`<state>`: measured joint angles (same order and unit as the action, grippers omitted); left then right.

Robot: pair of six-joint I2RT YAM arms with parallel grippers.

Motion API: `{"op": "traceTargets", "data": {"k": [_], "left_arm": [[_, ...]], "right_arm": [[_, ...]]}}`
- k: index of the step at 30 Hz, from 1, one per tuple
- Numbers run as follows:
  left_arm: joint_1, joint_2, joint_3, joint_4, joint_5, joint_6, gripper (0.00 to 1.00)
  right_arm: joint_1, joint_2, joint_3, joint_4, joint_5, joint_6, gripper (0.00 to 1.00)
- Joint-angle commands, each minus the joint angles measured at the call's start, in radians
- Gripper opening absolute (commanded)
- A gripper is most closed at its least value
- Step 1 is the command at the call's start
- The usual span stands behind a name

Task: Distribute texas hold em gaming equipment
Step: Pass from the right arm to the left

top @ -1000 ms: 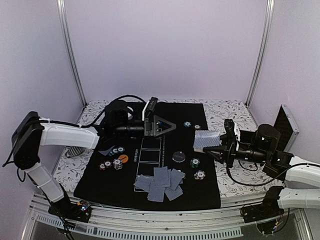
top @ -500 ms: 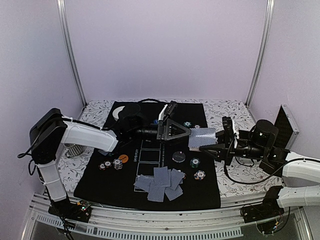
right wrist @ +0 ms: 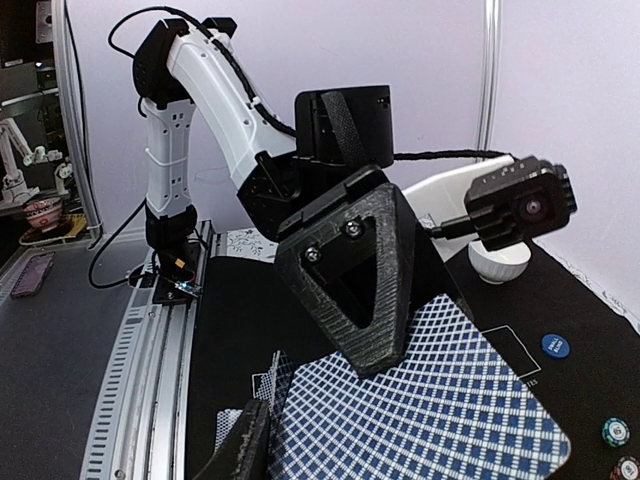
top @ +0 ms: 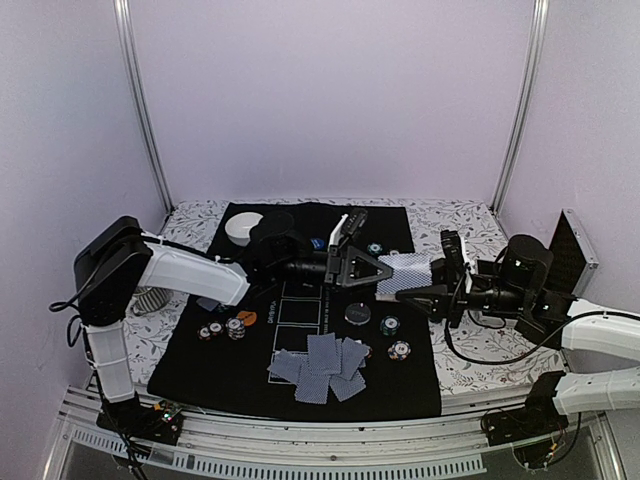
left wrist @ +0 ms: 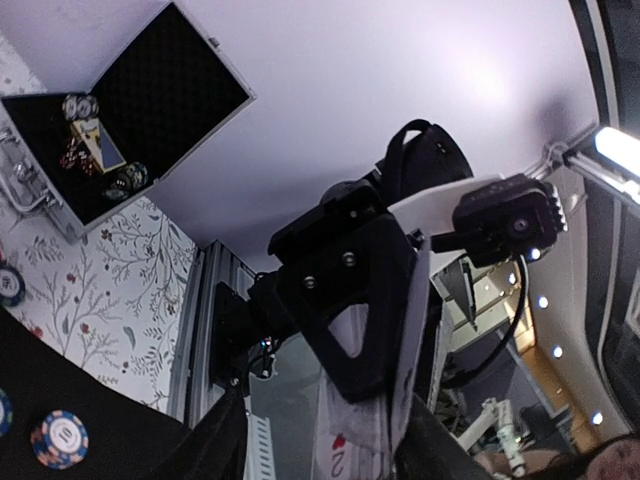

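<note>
We see the left gripper (top: 372, 270) has swung across, spread around the card (top: 408, 270) that the right gripper (top: 428, 290) pinches in mid-air, so a handover looks close.

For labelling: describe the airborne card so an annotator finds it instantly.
Look above the black mat, right side, where the left gripper and right gripper meet. The card is pinched by the right one, airborne; the other cards lie fanned flat on the mat.
</note>
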<state>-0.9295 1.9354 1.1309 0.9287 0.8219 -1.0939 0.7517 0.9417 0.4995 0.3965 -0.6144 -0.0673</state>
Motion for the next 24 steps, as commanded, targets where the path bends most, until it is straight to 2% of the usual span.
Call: {"op": "traceTargets", "data": {"k": [1,5,9,15,16,17,18,19,20,24], "left_arm": [[-0.029,0.022,0.025,0.057,0.020,-0.014,0.41],[-0.034,0.022,0.030,0.107,0.072,-0.013,0.20],[-0.034,-0.010,0.020,0.064,0.101,0.032,0.00],[-0.033,-0.042,0.011,-0.004,0.102,0.091,0.00],[-0.032,-0.052,0.007,-0.018,0.092,0.105,0.00],[-0.031,-0.062,0.000,-0.041,0.076,0.125,0.00],[-0.029,-0.076,-0.008,-0.069,0.056,0.152,0.00],[-0.027,-0.092,-0.015,-0.108,0.034,0.185,0.00],[-0.026,-0.108,-0.019,-0.155,0.008,0.228,0.00],[-0.026,-0.163,-0.029,-0.279,-0.064,0.360,0.00]], "right_arm": [[0.001,0.013,0.032,0.050,-0.037,0.007,0.26],[0.000,0.008,0.028,0.048,0.009,-0.012,0.25],[0.000,-0.011,0.030,0.044,0.077,-0.040,0.24],[0.000,-0.003,0.047,0.020,0.075,-0.068,0.26],[0.001,-0.003,0.052,0.005,0.077,-0.074,0.32],[0.000,-0.008,0.058,-0.016,0.084,-0.077,0.48],[0.000,-0.015,0.063,-0.038,0.092,-0.079,0.76],[0.001,-0.022,0.073,-0.080,0.101,-0.080,0.96],[0.001,-0.033,0.084,-0.116,0.115,-0.082,1.00],[-0.002,-0.081,0.133,-0.261,0.161,-0.032,0.99]]}}
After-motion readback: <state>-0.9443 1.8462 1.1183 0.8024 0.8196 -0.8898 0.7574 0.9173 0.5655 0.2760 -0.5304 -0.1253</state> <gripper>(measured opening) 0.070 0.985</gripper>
